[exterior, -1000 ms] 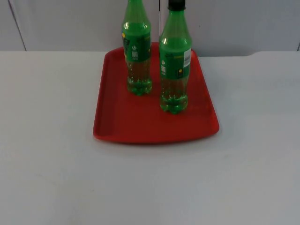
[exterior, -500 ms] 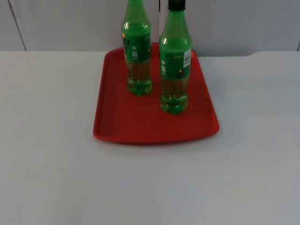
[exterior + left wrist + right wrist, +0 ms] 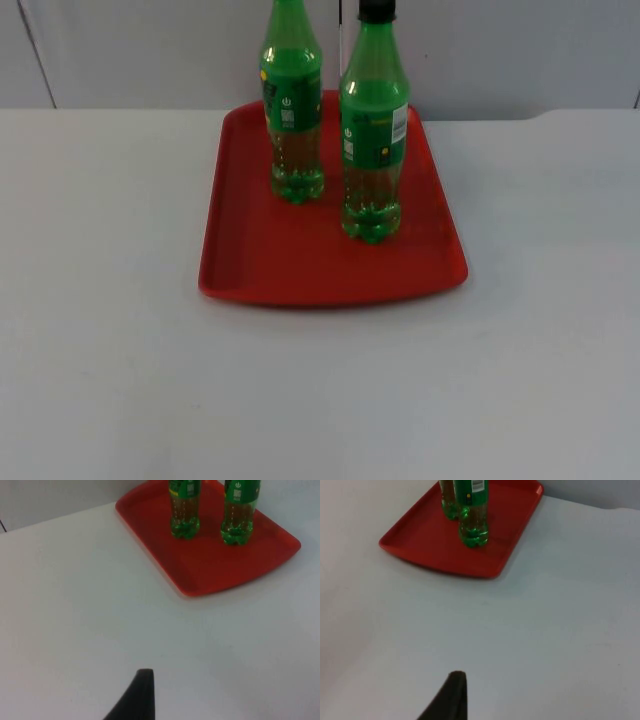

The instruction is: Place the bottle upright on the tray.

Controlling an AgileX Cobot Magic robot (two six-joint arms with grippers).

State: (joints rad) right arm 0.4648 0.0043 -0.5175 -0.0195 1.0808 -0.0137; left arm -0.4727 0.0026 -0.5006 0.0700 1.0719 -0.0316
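Two green bottles stand upright on the red tray point(image 3: 300, 270) at the back middle of the table. The one with a black cap point(image 3: 373, 140) is nearer the front and to the right. The other bottle point(image 3: 292, 110) stands behind it to the left. From the left wrist, the tray point(image 3: 210, 575) and both bottles point(image 3: 184, 510) point(image 3: 239, 515) lie well ahead of my left gripper point(image 3: 141, 695), which hangs over bare table. My right gripper point(image 3: 451, 697) is likewise far back from the tray point(image 3: 435, 555) and the capped bottle point(image 3: 474, 515). Nothing is held by either one.
White table top point(image 3: 320, 400) spreads wide around the tray on the left, right and front. The grey partition wall point(image 3: 500, 50) rises just behind the tray.
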